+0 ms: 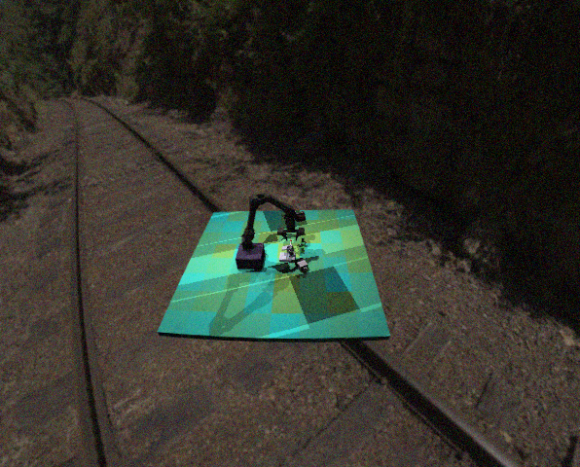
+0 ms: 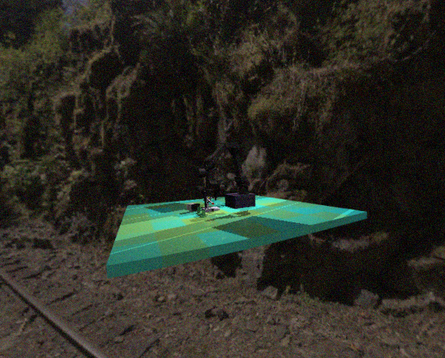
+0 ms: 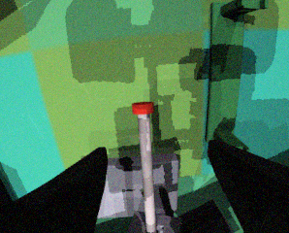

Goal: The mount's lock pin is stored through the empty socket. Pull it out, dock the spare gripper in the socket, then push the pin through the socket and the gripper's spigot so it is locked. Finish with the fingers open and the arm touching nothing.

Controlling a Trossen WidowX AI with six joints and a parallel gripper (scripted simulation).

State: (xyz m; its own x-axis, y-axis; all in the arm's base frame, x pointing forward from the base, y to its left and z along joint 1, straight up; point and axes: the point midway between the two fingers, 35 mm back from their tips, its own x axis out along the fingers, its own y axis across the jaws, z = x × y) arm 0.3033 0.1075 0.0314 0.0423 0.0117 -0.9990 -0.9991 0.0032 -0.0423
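Note:
My gripper (image 1: 291,236) (image 3: 158,150) is open above the mount. Its black fingers stand on either side of the lock pin, with gaps between them and the pin in the wrist view. The pin (image 3: 145,150) has a pale shaft and a red head; its lower end runs into the socket at the bottom edge of the wrist view, where the socket is mostly cut off. The grey mount (image 1: 285,256) (image 2: 213,209) (image 3: 116,189) lies below the fingers. The spare gripper (image 1: 303,265) (image 2: 193,206), a pale and dark block, lies beside the mount, away from the socket.
A green upright stand (image 1: 303,244) (image 2: 202,212) (image 3: 226,83) with small brackets is close to the mount, ahead of the right finger in the wrist view. The arm's dark box base (image 1: 250,257) (image 2: 240,200) stands on the other side of the mount. Shadows cross the patterned table top (image 1: 204,321) (image 2: 145,254).

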